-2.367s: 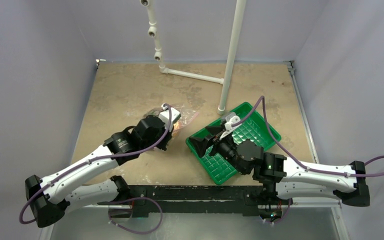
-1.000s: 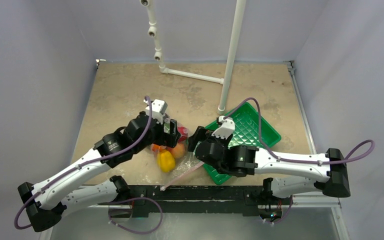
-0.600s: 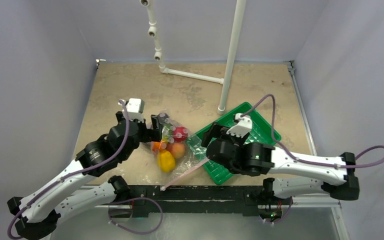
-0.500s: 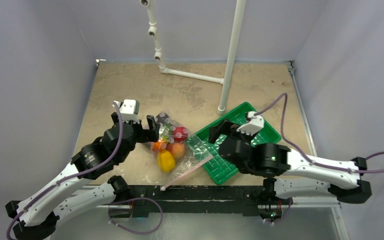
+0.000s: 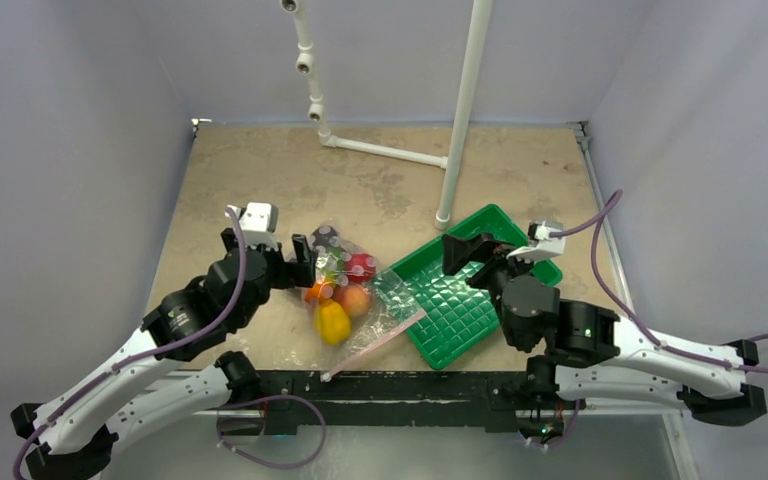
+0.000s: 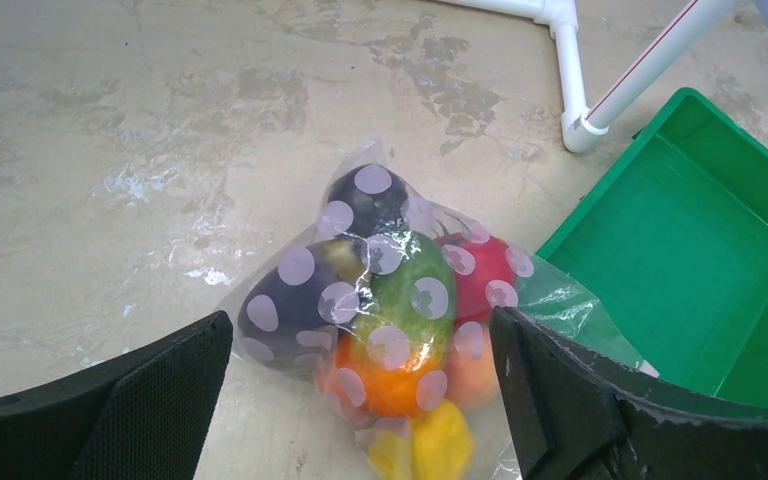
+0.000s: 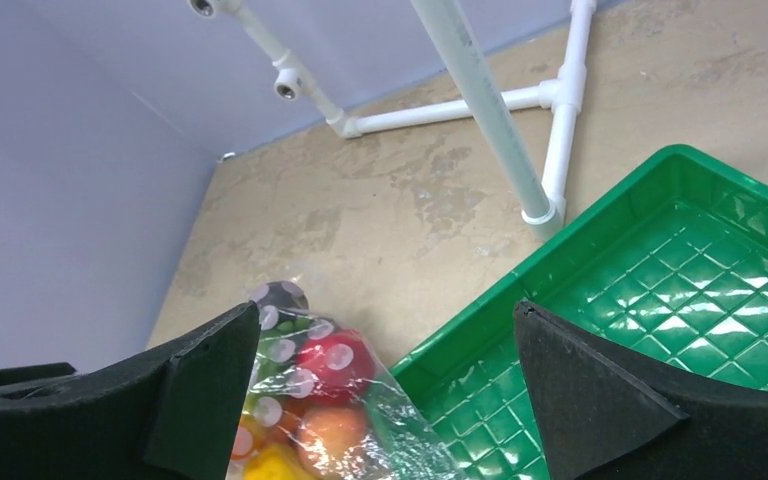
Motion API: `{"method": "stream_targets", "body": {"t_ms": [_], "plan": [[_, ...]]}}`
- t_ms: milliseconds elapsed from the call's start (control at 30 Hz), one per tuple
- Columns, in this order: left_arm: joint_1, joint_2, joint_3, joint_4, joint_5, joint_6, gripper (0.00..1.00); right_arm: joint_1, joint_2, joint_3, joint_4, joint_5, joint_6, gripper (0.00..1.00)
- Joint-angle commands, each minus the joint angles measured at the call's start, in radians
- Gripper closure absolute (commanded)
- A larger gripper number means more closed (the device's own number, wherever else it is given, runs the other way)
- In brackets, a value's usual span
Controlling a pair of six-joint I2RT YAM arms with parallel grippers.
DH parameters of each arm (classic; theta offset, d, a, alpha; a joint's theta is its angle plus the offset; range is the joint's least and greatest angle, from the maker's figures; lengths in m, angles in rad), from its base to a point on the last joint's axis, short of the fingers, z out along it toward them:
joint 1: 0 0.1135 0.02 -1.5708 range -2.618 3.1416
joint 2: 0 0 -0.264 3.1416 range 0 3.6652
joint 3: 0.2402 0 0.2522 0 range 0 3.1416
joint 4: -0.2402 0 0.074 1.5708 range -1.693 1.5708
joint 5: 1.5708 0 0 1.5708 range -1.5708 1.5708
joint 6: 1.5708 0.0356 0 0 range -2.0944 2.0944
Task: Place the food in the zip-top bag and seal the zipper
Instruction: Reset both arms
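Note:
The clear zip-top bag [image 5: 385,300], printed with pale dots, lies on the table left of the green tray. The food is inside it: purple eggplant [image 6: 290,300], green-orange mango [image 6: 405,290], red tomato [image 6: 485,275], orange fruit [image 6: 390,375], peach [image 6: 470,370] and yellow pepper [image 6: 430,445]. The pale pink zipper [image 5: 375,345] runs along the bag's near-right edge; whether it is sealed does not show. My left gripper [image 5: 268,252] hovers open, up and left of the bag. My right gripper [image 5: 485,258] hangs open over the tray. Neither touches the bag.
The green ribbed tray [image 5: 500,225] sits right of the bag, whose plastic overlaps the tray's left rim. A white PVC pipe frame [image 5: 460,110] stands behind the tray, its foot on the table's far half. Grey walls close in the table.
Both grippers have drawn back from the bag: the left up and to the left, the right to the right over the tray. The bag of food lies let go on the table.

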Motion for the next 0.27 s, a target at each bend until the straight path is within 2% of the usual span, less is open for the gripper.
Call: {"method": "stream_targets", "body": {"t_ms": [0,233], "plan": [[-0.001,-0.011,-0.014,0.020,0.014,0.024,0.01,-0.003,0.025,-0.023,0.057,0.040,-0.047,0.01],[-0.002,-0.025,-0.038,0.062,0.071,0.059,0.01,-0.003,0.012,-0.024,0.040,0.051,-0.023,0.01]]}}
